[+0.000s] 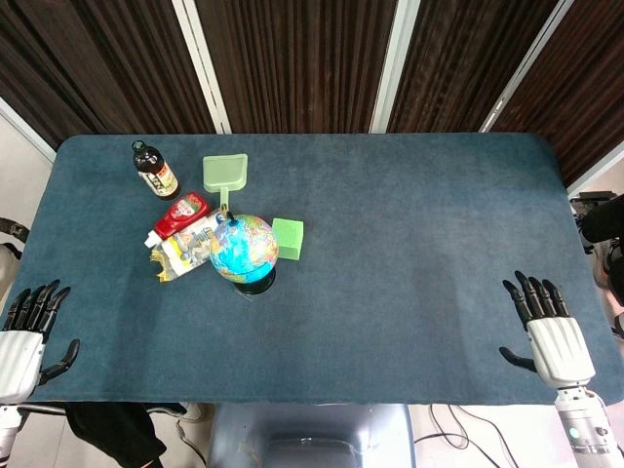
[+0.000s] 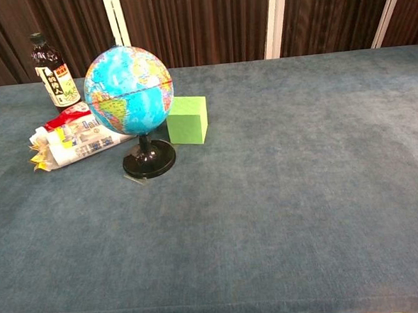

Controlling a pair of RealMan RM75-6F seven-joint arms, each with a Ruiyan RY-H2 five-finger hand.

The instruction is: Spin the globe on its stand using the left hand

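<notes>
A small blue globe stands upright on a round black stand left of the table's middle; the chest view shows the globe close up. My left hand hovers above the table's near left edge, fingers spread, holding nothing, far from the globe. At the near right edge my right hand hovers open too. Neither hand shows in the chest view.
A green cube sits just right of the globe. Left of it lie a snack packet and a red ketchup bottle. A dark sauce bottle and a green scoop stand behind. The blue table cloth spreads rightward.
</notes>
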